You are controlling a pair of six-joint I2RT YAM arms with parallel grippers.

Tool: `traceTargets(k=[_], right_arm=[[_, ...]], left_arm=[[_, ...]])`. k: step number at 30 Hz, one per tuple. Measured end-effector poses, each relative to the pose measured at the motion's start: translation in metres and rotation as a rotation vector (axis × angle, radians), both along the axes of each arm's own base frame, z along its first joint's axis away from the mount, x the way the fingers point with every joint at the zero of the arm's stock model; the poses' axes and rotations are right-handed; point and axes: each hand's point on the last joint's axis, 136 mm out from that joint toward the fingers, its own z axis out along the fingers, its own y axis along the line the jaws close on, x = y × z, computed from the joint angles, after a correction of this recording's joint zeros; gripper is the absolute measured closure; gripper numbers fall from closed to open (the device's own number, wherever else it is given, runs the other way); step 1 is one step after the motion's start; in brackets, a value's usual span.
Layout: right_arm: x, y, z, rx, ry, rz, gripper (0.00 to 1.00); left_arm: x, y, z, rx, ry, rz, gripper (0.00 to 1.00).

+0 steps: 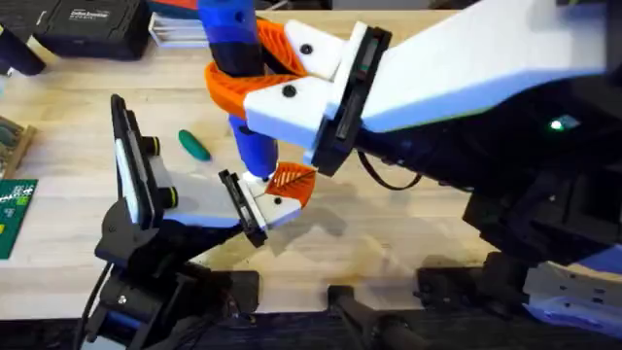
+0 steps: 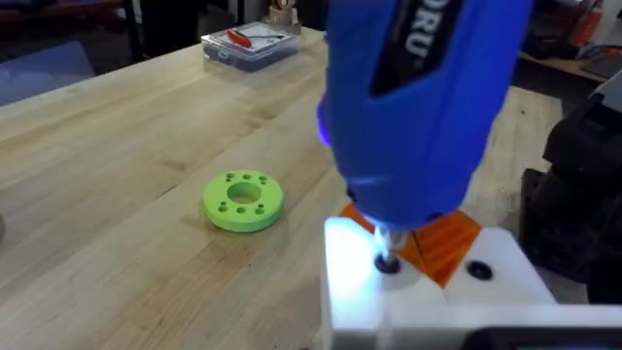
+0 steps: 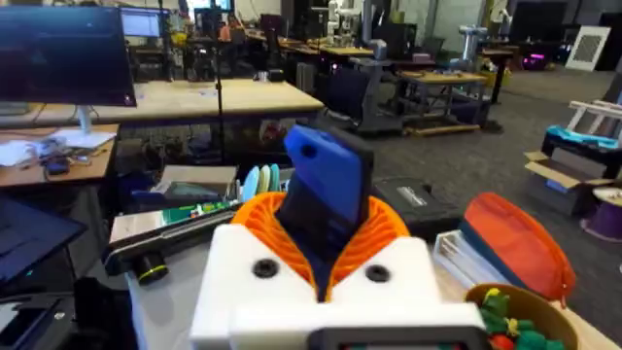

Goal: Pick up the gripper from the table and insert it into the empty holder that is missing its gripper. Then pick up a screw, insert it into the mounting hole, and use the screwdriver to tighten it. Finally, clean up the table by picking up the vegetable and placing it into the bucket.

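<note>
My right gripper [image 1: 243, 83] reaches across the table, shut on the blue screwdriver [image 1: 251, 146], which stands upright. In the right wrist view its white fingers [image 3: 262, 267] with orange pads clamp the screwdriver [image 3: 326, 190]. The screwdriver tip [image 2: 387, 255] rests on a screw [image 2: 388, 264] in the white holder [image 2: 360, 292]. The holder [image 1: 275, 204] sits on the black jaw of my left gripper [image 1: 264, 199]. The orange gripper [image 1: 293, 179] is seated in the holder and also appears behind the tip as an orange wedge [image 2: 442, 243]. The dark green vegetable [image 1: 194, 146] lies on the table left of the screwdriver. The tan bucket [image 3: 549, 306] holds toy pieces.
A lime-green disc [image 2: 243, 201] lies on the wood near the holder. A clear box [image 2: 248, 44] sits farther off. A black case [image 1: 92, 24] is at the table's back left, and a green circuit board [image 1: 12, 209] is at the left edge.
</note>
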Motion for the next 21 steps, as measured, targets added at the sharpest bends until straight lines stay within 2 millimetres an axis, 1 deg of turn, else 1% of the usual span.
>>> traceTargets(k=[3,7,10,13,16,18,21], right_arm=[[0.001,-0.003,0.005,0.015,-0.01,-0.006,0.973],[0.004,-0.013,0.017,0.045,-0.034,-0.029,0.973],[0.007,-0.017,0.021,0.048,-0.045,-0.041,0.973],[0.007,-0.017,0.021,0.035,-0.067,-0.047,0.973],[0.012,-0.02,0.021,0.021,-0.091,-0.067,0.973],[0.019,-0.023,0.02,-0.001,-0.1,-0.09,0.973],[0.038,-0.033,0.005,-0.099,-0.121,-0.157,0.973]], left_arm=[[0.0,0.0,0.0,0.0,0.0,0.0,0.996],[0.0,0.0,0.0,0.0,0.0,0.0,0.996],[0.0,0.0,0.0,0.0,0.0,0.0,0.996],[0.0,0.0,0.0,0.0,0.0,0.0,0.996],[0.0,0.0,0.0,0.0,0.0,0.0,0.996],[0.0,0.0,0.0,0.0,0.0,0.0,0.996],[0.0,0.0,0.0,0.0,0.0,0.0,0.996]])
